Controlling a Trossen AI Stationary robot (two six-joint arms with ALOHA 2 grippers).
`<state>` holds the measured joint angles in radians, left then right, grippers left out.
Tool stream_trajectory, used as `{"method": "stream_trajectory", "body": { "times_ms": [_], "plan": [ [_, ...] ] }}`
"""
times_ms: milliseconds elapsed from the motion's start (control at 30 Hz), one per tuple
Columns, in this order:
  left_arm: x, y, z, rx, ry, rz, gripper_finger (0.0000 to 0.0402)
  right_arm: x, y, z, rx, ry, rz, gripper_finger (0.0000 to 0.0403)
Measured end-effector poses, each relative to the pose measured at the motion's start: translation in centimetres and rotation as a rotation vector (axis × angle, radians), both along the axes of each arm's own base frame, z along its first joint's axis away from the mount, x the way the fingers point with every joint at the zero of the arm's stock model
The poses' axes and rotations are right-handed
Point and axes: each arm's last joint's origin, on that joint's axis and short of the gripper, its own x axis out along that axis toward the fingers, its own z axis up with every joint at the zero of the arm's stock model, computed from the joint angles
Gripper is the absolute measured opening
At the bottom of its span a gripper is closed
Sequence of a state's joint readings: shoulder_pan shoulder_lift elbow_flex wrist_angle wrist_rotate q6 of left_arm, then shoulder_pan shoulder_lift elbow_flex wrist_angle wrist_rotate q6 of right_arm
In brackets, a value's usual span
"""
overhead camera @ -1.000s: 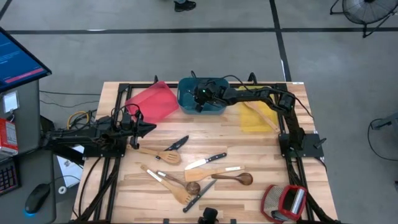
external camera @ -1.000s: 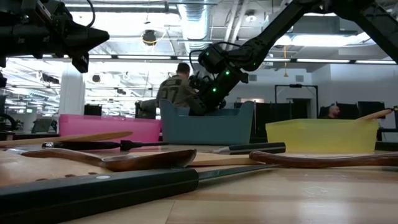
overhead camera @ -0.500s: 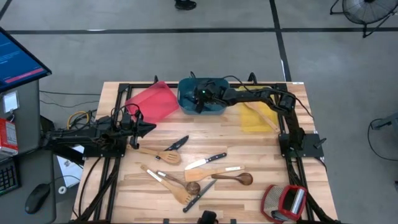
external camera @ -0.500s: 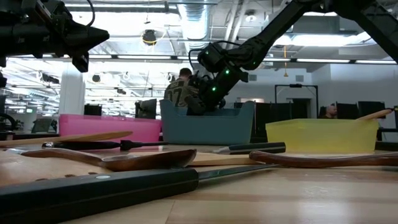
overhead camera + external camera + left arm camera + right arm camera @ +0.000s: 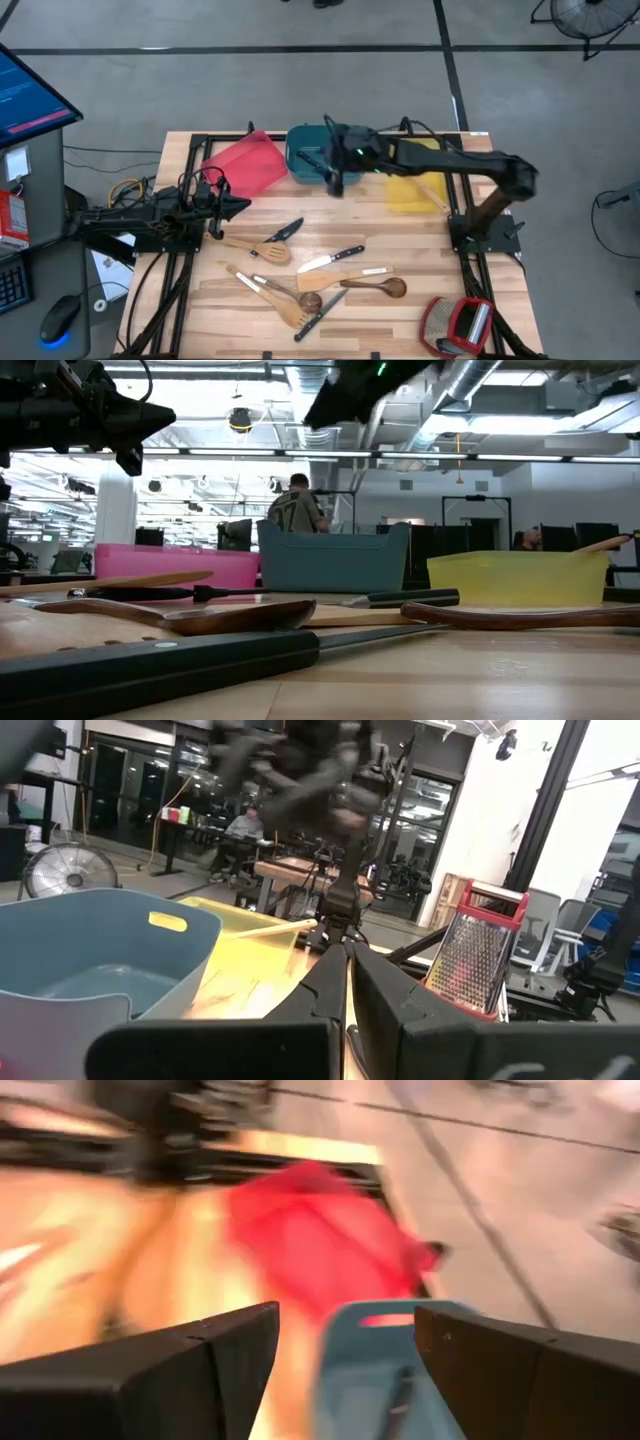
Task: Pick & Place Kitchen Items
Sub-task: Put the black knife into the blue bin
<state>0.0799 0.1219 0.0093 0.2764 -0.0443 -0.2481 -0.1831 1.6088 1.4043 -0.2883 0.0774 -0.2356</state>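
Observation:
Several wooden spatulas, wooden spoons and black-handled knives lie flat on the table's near half, among them a spatula [image 5: 262, 248], a knife [image 5: 331, 260] and a spoon [image 5: 377, 288]. My right gripper [image 5: 335, 184] hangs open and empty high over the near rim of the teal tray [image 5: 303, 170]; the right wrist view shows its fingers wide apart [image 5: 345, 1370]. A dark knife [image 5: 400, 1398] lies in that tray. A wooden spatula [image 5: 421, 186] rests in the yellow tray [image 5: 403, 197]. My left gripper [image 5: 243, 205] waits shut at the table's left.
A red tray [image 5: 245, 165] sits left of the teal one along the far edge. A red-and-silver grater [image 5: 458, 325] stands at the near right corner. A person [image 5: 295, 505] is in the room beyond the table. Bare wood lies between the trays and the utensils.
My right gripper has risen out of the teal tray, from rim level to the top of the low view, and drawn back a little toward the table's near edge. The utensils on the table have not moved.

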Motion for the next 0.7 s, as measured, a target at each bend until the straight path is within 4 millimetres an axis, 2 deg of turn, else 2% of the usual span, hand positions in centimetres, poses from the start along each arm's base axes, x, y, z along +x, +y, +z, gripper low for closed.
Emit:
{"method": "stream_trajectory", "body": {
  "times_ms": [133,233,300,500,700],
  "plan": [
    [0.0,0.0,0.0,0.000,-0.003,-0.001,0.0003,-1.9,4.6,1.5,0.026,0.052,0.113,0.0239],
    [0.0,0.0,0.0,0.000,-0.003,0.000,0.0003,-2.3,7.7,1.1,0.068,0.113,0.179,0.0234],
    [0.0,0.0,0.0,0.000,-0.003,0.000,0.0003,-2.1,9.6,0.0,0.079,0.174,0.225,0.0231],
    [0.0,0.0,0.0,0.000,-0.005,0.000,0.0003,0.3,14.0,-5.2,0.074,0.344,0.320,0.0225],
    [0.0,0.0,0.1,0.001,-0.011,0.000,0.0003,2.8,14.8,-12.2,0.070,0.546,0.307,0.0224]
  ]
}}
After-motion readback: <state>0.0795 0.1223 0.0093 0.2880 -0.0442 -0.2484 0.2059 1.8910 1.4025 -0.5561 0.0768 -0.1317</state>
